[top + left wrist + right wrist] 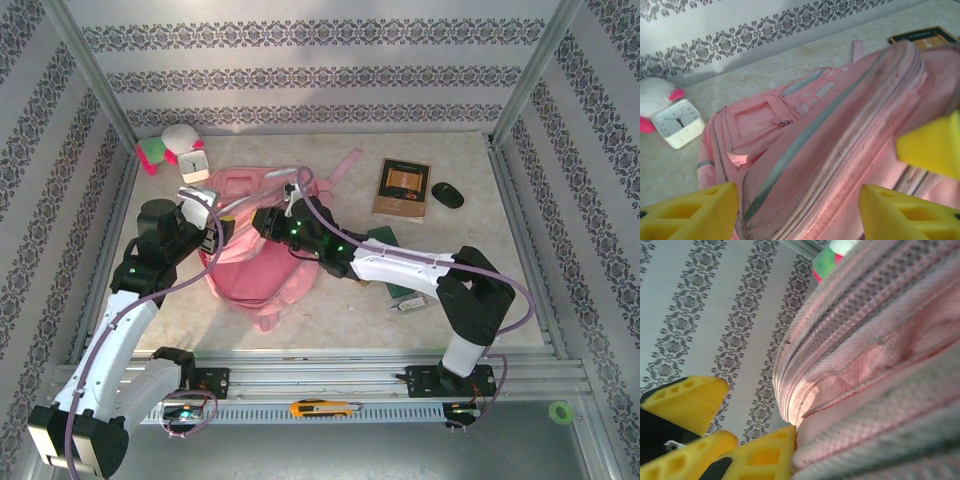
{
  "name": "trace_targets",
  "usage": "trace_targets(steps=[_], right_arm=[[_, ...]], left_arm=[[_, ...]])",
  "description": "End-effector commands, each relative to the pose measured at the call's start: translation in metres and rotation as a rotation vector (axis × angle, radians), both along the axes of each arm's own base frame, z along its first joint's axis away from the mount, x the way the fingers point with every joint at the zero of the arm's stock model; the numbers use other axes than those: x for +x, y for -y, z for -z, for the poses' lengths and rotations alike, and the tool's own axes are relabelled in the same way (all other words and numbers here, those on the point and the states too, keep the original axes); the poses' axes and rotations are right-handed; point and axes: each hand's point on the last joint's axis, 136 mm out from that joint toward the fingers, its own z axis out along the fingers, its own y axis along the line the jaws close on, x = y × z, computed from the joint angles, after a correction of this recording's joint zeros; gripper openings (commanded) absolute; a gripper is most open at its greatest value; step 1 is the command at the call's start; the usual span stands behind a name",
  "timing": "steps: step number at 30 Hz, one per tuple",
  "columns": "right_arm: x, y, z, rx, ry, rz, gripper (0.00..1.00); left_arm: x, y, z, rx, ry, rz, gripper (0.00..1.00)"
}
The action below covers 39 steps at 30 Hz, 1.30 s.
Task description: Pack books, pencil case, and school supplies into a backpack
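Lying on the surface (330, 322), the pink backpack (255, 275) is straddled by the part-open jaws of the left gripper (797, 189), while the right gripper (268, 216) is pressed to its fabric, jaw opening untellable; the book (402, 188) is seen apart, far right.

Overhead camera looks down on table (500, 230); both wrist cameras press close, apparently sharing the backpack (250, 285).

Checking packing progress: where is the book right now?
In the top view the book lies flat toward the far right, outside the backpack, just left of the black oval object.
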Motion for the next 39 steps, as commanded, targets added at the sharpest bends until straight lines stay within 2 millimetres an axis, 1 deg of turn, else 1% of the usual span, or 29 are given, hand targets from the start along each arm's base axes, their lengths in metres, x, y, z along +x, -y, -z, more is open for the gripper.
trace_targets(steps=[1,4,6,9,13,14,17,19,22,25,26,27,28,30,33,35,37,39], right_arm=[[0.003,0.006,-0.002,0.052,-0.018,0.079,0.13],[-0.008,0.010,0.015,0.017,-0.071,0.087,0.28],[-0.017,0.010,0.025,-0.016,-0.106,0.070,0.40],[-0.032,0.013,0.037,-0.077,-0.151,0.036,0.52],[-0.058,0.017,0.044,-0.167,-0.171,-0.019,0.61],[-0.063,0.018,0.047,-0.185,-0.183,-0.039,0.63],[-0.078,0.020,0.055,-0.226,-0.205,-0.080,0.67],[-0.089,0.024,0.062,-0.265,-0.228,-0.114,0.71],[-0.102,0.034,0.072,-0.334,-0.255,-0.144,0.72],[-0.107,0.040,0.075,-0.361,-0.263,-0.151,0.73],[-0.109,0.045,0.077,-0.376,-0.269,-0.153,0.73],[-0.115,0.054,0.079,-0.407,-0.276,-0.162,0.73],[-0.122,0.065,0.076,-0.441,-0.282,-0.171,0.73],[-0.130,0.075,0.069,-0.452,-0.281,-0.191,0.73],[-0.142,0.089,0.064,-0.449,-0.311,-0.225,0.73],[-0.148,0.105,0.060,-0.477,-0.318,-0.220,0.73],[-0.146,0.122,0.054,-0.518,-0.309,-0.200,0.72],[-0.137,0.139,0.052,-0.550,-0.307,-0.169,0.73]], left_arm=[[-0.010,-0.003,-0.011,-0.113,-0.033,-0.078,0.64],[-0.013,-0.005,-0.016,-0.152,-0.058,-0.108,0.64],[-0.015,-0.005,-0.017,-0.167,-0.080,-0.121,0.64],[-0.018,-0.010,-0.016,-0.203,-0.129,-0.175,0.64],[-0.022,-0.011,-0.015,-0.241,-0.185,-0.212,0.64],[-0.022,-0.011,-0.012,-0.246,-0.200,-0.216,0.64],[-0.025,-0.012,-0.003,-0.266,-0.260,-0.249,0.63],[-0.025,-0.012,0.006,-0.290,-0.311,-0.274,0.63],[-0.021,-0.008,0.023,-0.329,-0.378,-0.300,0.63],[-0.019,-0.006,0.032,-0.340,-0.411,-0.303,0.64],[-0.018,-0.005,0.037,-0.351,-0.426,-0.307,0.64],[-0.015,-0.002,0.053,-0.366,-0.467,-0.318,0.63],[-0.013,-0.002,0.066,-0.367,-0.492,-0.333,0.63],[-0.012,-0.003,0.079,-0.366,-0.516,-0.352,0.63],[-0.008,-0.005,0.105,-0.392,-0.553,-0.403,0.63],[-0.007,-0.008,0.127,-0.410,-0.598,-0.461,0.61],[-0.009,-0.012,0.146,-0.400,-0.651,-0.517,0.59],[-0.010,-0.012,0.158,-0.401,-0.680,-0.534,0.59]])
